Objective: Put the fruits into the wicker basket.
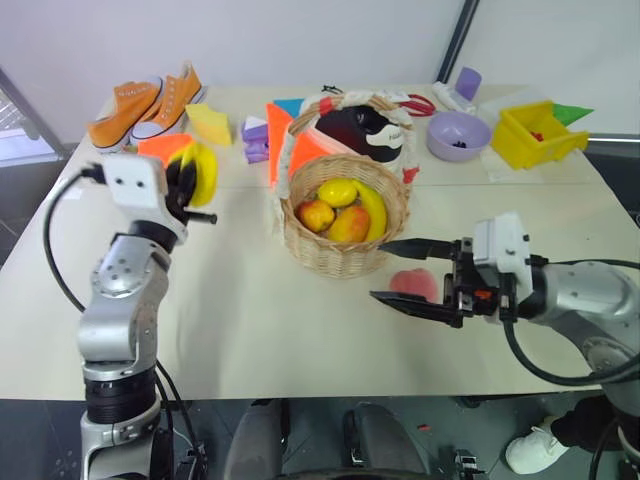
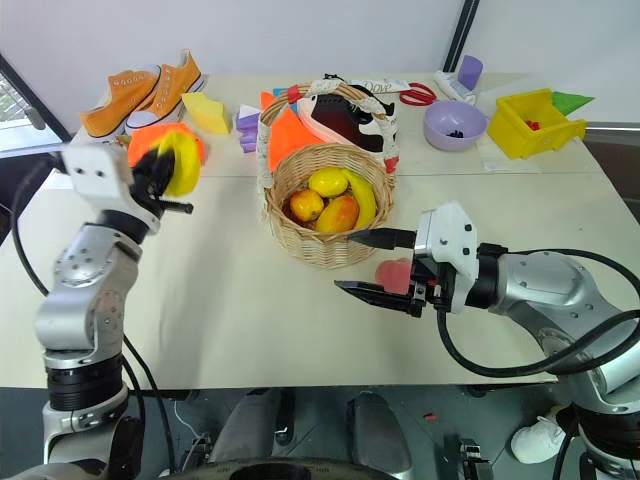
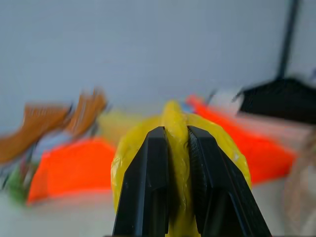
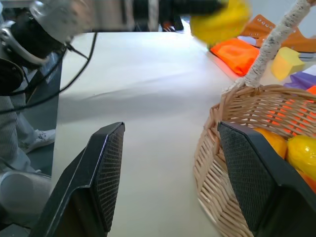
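My left gripper (image 1: 188,180) is shut on the yellow ridged starfruit (image 1: 204,172), held up above the left side of the table; in the left wrist view both black fingers (image 3: 148,173) pinch one of its ridges. The wicker basket (image 1: 335,255) stands mid-table with several fruits inside: a lemon, a banana and reddish-yellow ones. The pink peach (image 1: 413,284) lies on the table just right of the basket. My right gripper (image 1: 377,270) is open, pointing left at the basket's right side, its fingers level with the peach; nothing is between them.
Orange sneakers (image 1: 150,105) and an orange cloth (image 1: 165,148) lie at the back left. A purple bowl (image 1: 458,135) and a yellow bin (image 1: 535,132) stand at the back right. Coloured blocks and a black-and-white object sit behind the basket.
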You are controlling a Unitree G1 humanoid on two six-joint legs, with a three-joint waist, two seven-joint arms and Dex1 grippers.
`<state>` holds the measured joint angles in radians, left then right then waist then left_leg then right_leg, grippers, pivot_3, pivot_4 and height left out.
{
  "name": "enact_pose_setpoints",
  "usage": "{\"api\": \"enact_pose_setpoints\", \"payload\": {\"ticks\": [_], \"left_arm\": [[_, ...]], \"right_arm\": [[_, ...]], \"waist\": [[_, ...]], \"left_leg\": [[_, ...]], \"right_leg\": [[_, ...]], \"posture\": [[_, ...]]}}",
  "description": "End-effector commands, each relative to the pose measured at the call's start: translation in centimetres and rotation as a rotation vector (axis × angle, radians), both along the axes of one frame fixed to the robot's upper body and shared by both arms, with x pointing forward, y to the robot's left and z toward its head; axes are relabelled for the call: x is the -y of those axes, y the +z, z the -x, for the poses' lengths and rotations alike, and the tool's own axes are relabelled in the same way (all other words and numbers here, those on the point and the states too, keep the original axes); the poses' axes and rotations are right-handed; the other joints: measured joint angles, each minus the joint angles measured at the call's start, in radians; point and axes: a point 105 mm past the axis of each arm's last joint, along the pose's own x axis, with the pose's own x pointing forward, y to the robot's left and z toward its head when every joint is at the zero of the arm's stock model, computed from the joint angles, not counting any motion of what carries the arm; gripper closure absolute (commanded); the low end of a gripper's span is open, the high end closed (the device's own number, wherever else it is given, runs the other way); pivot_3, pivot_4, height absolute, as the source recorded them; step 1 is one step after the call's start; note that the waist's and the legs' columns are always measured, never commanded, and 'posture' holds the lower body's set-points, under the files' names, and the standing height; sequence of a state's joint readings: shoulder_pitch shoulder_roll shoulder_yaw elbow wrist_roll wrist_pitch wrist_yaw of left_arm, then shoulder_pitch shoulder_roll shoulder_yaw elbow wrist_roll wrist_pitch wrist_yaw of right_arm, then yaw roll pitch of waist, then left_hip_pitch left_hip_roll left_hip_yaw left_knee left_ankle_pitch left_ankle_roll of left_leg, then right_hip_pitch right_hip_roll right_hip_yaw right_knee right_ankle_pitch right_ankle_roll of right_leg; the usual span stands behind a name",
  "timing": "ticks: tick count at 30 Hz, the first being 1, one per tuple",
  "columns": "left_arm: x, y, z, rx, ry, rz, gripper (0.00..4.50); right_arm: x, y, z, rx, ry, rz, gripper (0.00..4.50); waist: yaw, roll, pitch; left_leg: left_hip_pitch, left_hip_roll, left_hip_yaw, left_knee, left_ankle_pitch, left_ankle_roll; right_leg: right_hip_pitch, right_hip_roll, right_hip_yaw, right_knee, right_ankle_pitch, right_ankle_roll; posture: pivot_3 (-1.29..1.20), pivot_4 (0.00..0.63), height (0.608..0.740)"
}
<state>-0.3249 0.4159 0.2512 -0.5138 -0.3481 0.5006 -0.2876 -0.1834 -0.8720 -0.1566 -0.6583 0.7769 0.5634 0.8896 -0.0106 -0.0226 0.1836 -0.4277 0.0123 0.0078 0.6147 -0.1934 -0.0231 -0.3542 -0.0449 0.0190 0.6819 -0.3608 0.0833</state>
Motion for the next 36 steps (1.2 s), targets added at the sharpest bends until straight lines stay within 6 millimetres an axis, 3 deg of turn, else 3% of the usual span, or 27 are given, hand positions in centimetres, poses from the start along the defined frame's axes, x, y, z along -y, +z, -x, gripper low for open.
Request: {"api": "enact_pose_setpoints", "payload": {"ticks": [1, 5, 9, 13, 17, 22, 23, 24, 26, 28, 30, 34, 36], "left_arm": [[2.0, 0.9, 2.8, -0.025, -0.240, -0.091, 4.40], [3.3, 0.2, 4.8, -0.154, -0.417, -0.168, 4.40], [6.8, 1.4, 4.8, -0.124, -0.538, -0.180, 4.40], [9.8, 1.5, 3.2, -0.106, -0.539, -0.198, 4.40], [12.7, -0.3, 0.8, -0.126, -0.522, -0.287, 4.40], [13.9, -1.3, -1.8, -0.139, -0.507, -0.282, 4.40], [14.0, -1.2, -1.9, -0.124, -0.511, -0.282, 3.35], [14.0, -0.9, -2.1, -0.119, -0.512, -0.265, 3.05], [14.0, -0.1, -1.6, -0.095, -0.556, -0.235, 2.00], [13.5, 0.4, -0.9, -0.102, -0.612, -0.179, 0.98], [12.7, 0.4, -0.1, -0.108, -0.654, -0.168, 0.97], [11.0, 0.2, 1.0, -0.125, -0.693, -0.165, 0.97], [9.4, -0.5, 2.9, -0.162, -0.761, -0.209, 0.97]], "right_arm": [[1.3, 1.0, -0.4, 0.051, -0.037, 0.026, 1.36], [1.9, 1.1, -0.7, 0.058, -0.054, 0.041, 1.36], [1.8, 1.3, -0.8, 0.067, -0.056, 0.039, 1.36], [1.6, 1.4, -0.8, 0.072, -0.060, 0.036, 1.36], [1.7, 1.2, -0.8, 0.057, -0.088, 0.032, 1.36], [2.2, 0.5, -0.8, 0.020, -0.139, 0.034, 1.36], [2.3, 0.4, -0.7, 0.014, -0.148, 0.035, 1.36], [2.5, 0.1, -0.8, 0.002, -0.162, 0.039, 1.36], [3.2, -0.6, -1.0, -0.057, -0.204, 0.035, 1.36], [3.8, -1.2, -1.2, -0.098, -0.244, 0.030, 0.81], [4.0, -1.5, -1.2, -0.113, -0.255, 0.029, 0.03], [4.0, -2.5, -1.0, -0.110, -0.259, 0.068, 0.03], [4.4, -3.9, -1.2, -0.111, -0.270, 0.118, 0.03]], "waist": [[-0.003, 0.000, 0.000], [-0.005, 0.000, 0.000], [0.009, 0.000, 0.000], [0.017, 0.000, 0.000], [0.016, 0.000, 0.000], [0.016, 0.000, 0.000], [0.015, 0.000, 0.000], [0.016, 0.000, 0.000], [0.018, 0.000, 0.000], [0.018, 0.000, 0.000], [0.014, 0.000, 0.000], [0.009, 0.000, 0.000], [0.000, 0.000, 0.000]], "left_leg": [[0.000, 0.000, 0.000, 0.000, 0.000, 0.000], [0.001, 0.001, 0.000, 0.000, 0.000, 0.000], [0.000, 0.000, 0.000, 0.001, 0.000, 0.000], [0.000, -0.001, 0.000, 0.002, 0.000, 0.001], [0.000, -0.001, -0.001, 0.001, 0.000, 0.001], [0.000, -0.001, -0.001, 0.001, 0.000, 0.001], [0.000, -0.001, 0.000, 0.001, 0.000, 0.001], [0.000, -0.001, 0.000, 0.001, 0.000, 0.001], [0.000, -0.001, -0.001, 0.001, 0.000, 0.001], [-0.001, -0.001, 0.000, 0.001, 0.000, 0.001], [-0.001, -0.001, 0.000, 0.001, 0.000, 0.001], [0.000, 0.000, 0.000, 0.000, 0.000, 0.000], [0.000, 0.000, 0.000, 0.001, 0.000, 0.000]], "right_leg": [[0.000, 0.000, 0.000, 0.000, 0.000, 0.000], [0.000, 0.001, 0.000, 0.001, 0.000, 0.000], [0.001, 0.000, 0.000, 0.000, 0.000, 0.000], [0.002, 0.000, 0.000, -0.001, 0.001, 0.001], [0.001, 0.001, 0.001, -0.001, 0.001, 0.002], [0.001, 0.001, 0.001, -0.001, 0.001, 0.002], [0.001, 0.001, 0.001, -0.001, 0.001, 0.002], [0.001, 0.001, 0.001, -0.001, 0.001, 0.002], [0.000, 0.001, 0.001, -0.001, 0.001, 0.002], [0.001, 0.001, 0.001, -0.001, 0.001, 0.002], [0.000, 0.001, 0.001, -0.001, 0.001, 0.002], [0.001, 0.001, 0.001, -0.001, 0.001, 0.001], [0.001, 0.001, 0.001, -0.001, 0.001, 0.002]], "posture": [[0.00, 0.150, 0.733], [0.00, 0.150, 0.733], [0.00, 0.150, 0.733], [0.00, 0.150, 0.733], [0.00, 0.150, 0.733], [0.00, 0.150, 0.733], [0.00, 0.150, 0.733], [0.00, 0.150, 0.733], [0.00, 0.150, 0.733], [0.00, 0.150, 0.733], [0.00, 0.150, 0.733], [0.00, 0.150, 0.733], [0.00, 0.150, 0.733]]}}
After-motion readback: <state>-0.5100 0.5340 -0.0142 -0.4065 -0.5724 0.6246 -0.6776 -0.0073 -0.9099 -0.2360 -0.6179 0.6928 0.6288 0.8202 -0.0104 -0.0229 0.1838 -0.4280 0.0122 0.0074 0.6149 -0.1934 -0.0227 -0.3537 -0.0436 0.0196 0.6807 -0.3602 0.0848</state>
